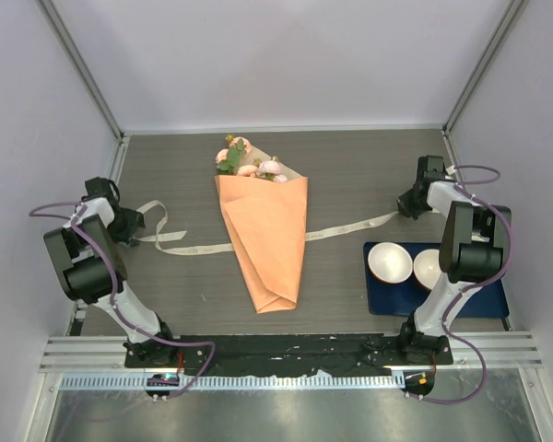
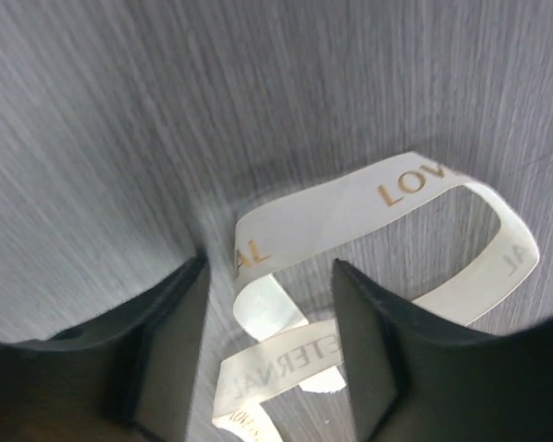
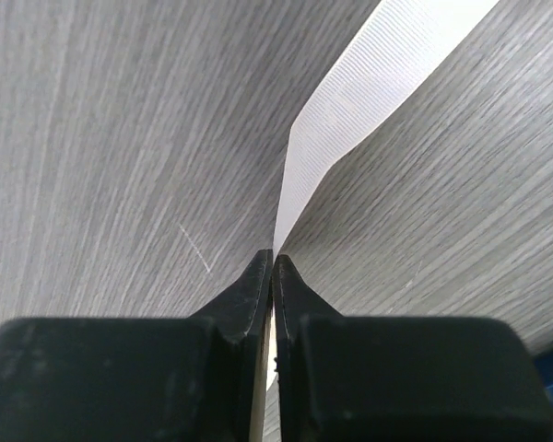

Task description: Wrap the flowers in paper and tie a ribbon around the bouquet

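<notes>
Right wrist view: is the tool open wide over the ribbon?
No, the right tool is pinched shut on the ribbon.

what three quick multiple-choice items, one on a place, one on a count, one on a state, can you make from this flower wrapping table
1. Where do the pale pink blooms lie?
A) at the far, wide end of the orange paper cone
B) in a bowl
C) beside the left arm's base

2. How many round white bowls sit on the dark blue mat?
A) one
B) two
C) four

3. How does the right gripper stand?
A) wide open above the mat
B) shut on a bloom
C) shut on the flat cream-white ribbon

Key: 1 A, the blooms poke out of the cone's far opening; 2 B, two bowls sit side by side; 3 C, the wrist view shows the jaws pinched on the ribbon's end.
</notes>
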You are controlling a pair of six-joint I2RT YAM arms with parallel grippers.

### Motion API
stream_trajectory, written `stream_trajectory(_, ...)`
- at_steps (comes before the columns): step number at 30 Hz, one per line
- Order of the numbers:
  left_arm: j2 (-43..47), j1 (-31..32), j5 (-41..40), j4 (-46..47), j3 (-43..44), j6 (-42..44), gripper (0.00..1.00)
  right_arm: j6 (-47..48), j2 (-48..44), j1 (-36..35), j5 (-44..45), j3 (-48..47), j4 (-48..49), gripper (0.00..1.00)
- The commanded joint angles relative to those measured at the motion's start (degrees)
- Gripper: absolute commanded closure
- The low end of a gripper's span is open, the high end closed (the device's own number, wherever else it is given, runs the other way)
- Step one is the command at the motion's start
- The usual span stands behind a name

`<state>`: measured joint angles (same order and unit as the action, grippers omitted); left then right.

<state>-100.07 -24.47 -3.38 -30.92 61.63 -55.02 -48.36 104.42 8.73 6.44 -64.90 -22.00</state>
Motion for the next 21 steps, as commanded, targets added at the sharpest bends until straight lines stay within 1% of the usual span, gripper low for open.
stream_trajectory(1,-4.25,0.73,-1.20,0.60,0.77,-0.35,0.58,0.72,-4.75,-0.38,1.91,-0.31,0.91,0.91)
stream_trajectory(3,-5.04,1.09,-0.84,0.16,0.60,0.44,0.71,0.90,-5.63,-0.38,2.17,-0.57,0.82,0.92)
stream_trajectory(4,-4.87,1.26,-1.28,-0.19,0.25,1.66,0.86,0.90,-5.98,-0.38,2.26,-0.66,0.64,0.92)
stream_trajectory(5,-4.09,1.35,-1.80,-0.37,-0.62,2.02,0.95,1.07,-6.33,-0.56,2.35,-0.92,0.55,0.92)
stream_trajectory(6,-3.21,1.27,-2.50,-0.55,-1.06,2.37,1.00,1.33,-7.03,-0.56,2.79,-0.93,0.47,0.93)
stream_trajectory(8,-1.10,1.27,-4.18,-0.81,-1.59,4.66,1.00,2.12,-7.74,-0.82,2.97,-1.27,0.38,0.97)
stream_trajectory(9,2.48,1.44,-4.96,-0.81,-1.77,5.36,1.00,3.09,-8.52,-1.43,3.40,-1.36,0.20,1.00)
stream_trajectory(11,6.88,2.05,-7.42,-1.42,-1.69,7.20,1.00,3.88,-9.67,-2.14,3.76,-1.80,0.38,1.00)
stream_trajectory(12,11.43,2.49,-8.30,-2.65,-1.51,7.73,1.00,4.32,-10.37,-3.45,3.76,-1.98,0.90,1.00)
stream_trajectory(14,17.43,4.42,-9.88,-3.80,-1.25,8.96,1.00,5.90,-13.00,-5.64,3.49,-2.77,1.52,1.00)
stream_trajectory(15,24.07,6.43,-10.50,-4.32,-1.51,9.41,1.00,6.34,-14.23,-8.61,4.45,-2.95,1.52,1.00)
stream_trajectory(17,30.26,8.46,-10.86,-4.68,-1.68,10.80,1.00,7.57,-19.15,-13.46,5.17,-2.60,2.83,1.00)
stream_trajectory(18,33.68,11.26,-11.30,-5.29,-1.68,11.42,1.00,8.10,-20.99,-15.65,4.73,-2.25,4.75,0.99)
stream_trajectory(19,39.20,12.76,-11.39,-5.21,-1.95,11.87,1.00,9.06,-24.06,-21.07,4.03,-1.72,5.90,1.00)
stream_trajectory(20,42.21,14.26,-10.78,-4.16,-3.51,12.48,1.00,9.77,-25.66,-23.56,2.98,-1.46,7.39,1.00)
stream_trajectory(21,44.50,16.36,-7.90,-3.02,-4.40,12.49,1.00,11.08,-26.80,-26.89,2.10,-0.93,11.41,0.99)
